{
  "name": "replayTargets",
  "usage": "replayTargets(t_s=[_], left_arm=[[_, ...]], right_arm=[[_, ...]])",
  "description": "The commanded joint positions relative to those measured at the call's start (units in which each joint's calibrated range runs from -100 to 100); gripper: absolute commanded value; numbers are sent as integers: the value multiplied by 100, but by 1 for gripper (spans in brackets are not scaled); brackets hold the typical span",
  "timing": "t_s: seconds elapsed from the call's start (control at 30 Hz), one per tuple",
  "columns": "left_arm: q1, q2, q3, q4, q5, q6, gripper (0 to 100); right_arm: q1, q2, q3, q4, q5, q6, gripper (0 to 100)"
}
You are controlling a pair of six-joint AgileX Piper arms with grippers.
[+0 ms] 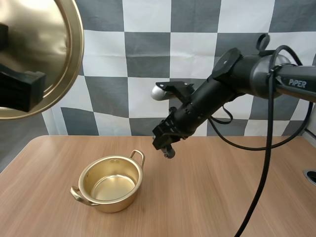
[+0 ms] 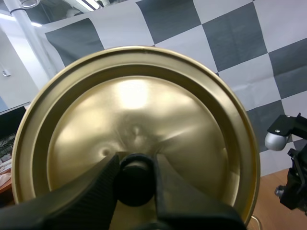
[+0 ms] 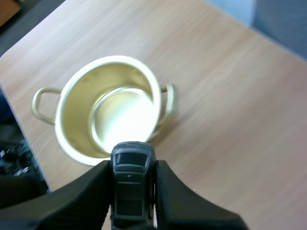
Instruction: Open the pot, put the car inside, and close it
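Right fingers (image 3: 175, 199) pinch the small dark toy car (image 3: 132, 184) between their tips, raised near the rim of the open gold metal pot (image 1: 118, 202) on the wooden counter (image 1: 222, 197). Left fingers (image 2: 88, 194) clamp the black knob (image 2: 136, 181) of the round gold lid (image 2: 139, 105), held aloft.

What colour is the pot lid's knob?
Black; the knob shows best in the left wrist view, pinched by the left hand.

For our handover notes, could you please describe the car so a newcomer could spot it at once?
Start at the table with the open gold pot. Right of the pot hangs the right gripper, pinching the car. It is small, dark and boxy, unlike the shiny gold pot and lid.
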Motion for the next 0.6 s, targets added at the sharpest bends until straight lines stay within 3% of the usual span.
replayTargets(t_s=[0.0, 0.13, 0.57], left_arm=[[-2, 3, 6, 220, 0, -69, 0], [-2, -84, 6, 404, 0, -114, 0], [111, -427, 332, 407, 0, -179, 0]], right_arm=[[582, 207, -5, 17, 3, 15, 0], [797, 520, -180, -146, 3, 15, 0], [814, 1696, -1526, 227, 3, 15, 0]])
